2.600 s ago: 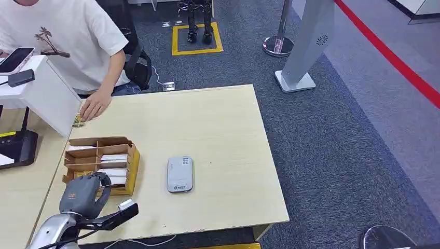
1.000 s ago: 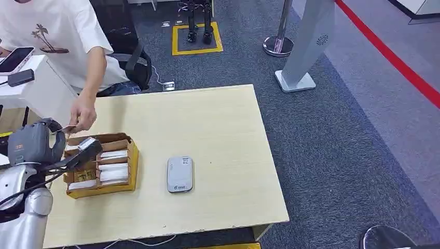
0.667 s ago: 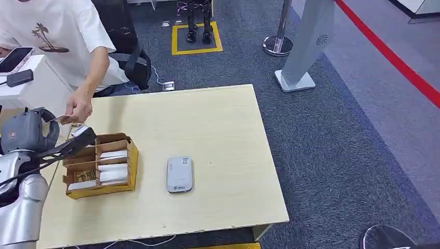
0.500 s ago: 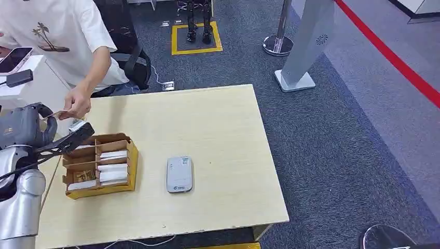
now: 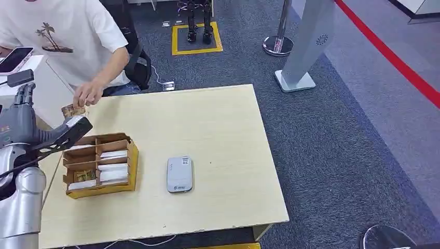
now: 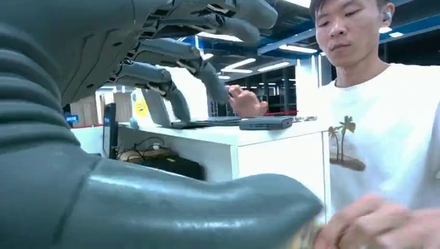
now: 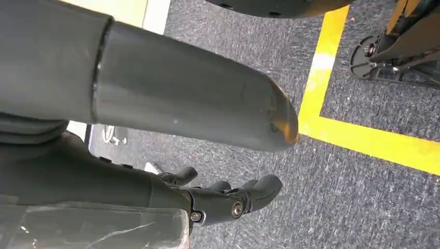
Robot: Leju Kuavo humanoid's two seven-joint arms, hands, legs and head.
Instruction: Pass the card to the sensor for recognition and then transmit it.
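My left hand [image 5: 18,122] is raised at the table's left edge, fingers spread upward and nothing in its grasp. A person's hand [image 5: 88,95] holds a small tan card [image 5: 72,110] just right of my hand, above the table's far left corner. In the left wrist view my left hand [image 6: 78,62] has its thumb and fingers wide apart, and the person's blurred hand [image 6: 379,223] is close to the thumb tip. The grey card sensor [image 5: 180,174] lies flat mid-table. My right hand [image 7: 104,171] hangs over the carpet, holding nothing.
A cardboard organiser [image 5: 133,165] with white cards in its slots stands left of the sensor. A white counter [image 5: 44,83] with a phone and a small black device is behind my left hand. The person in a white shirt [image 5: 62,36] sits at the far left corner.
My left hand rose from beside the organiser to the table's left edge and spread its fingers. The person took the card from my left hand and now holds it slightly further right.
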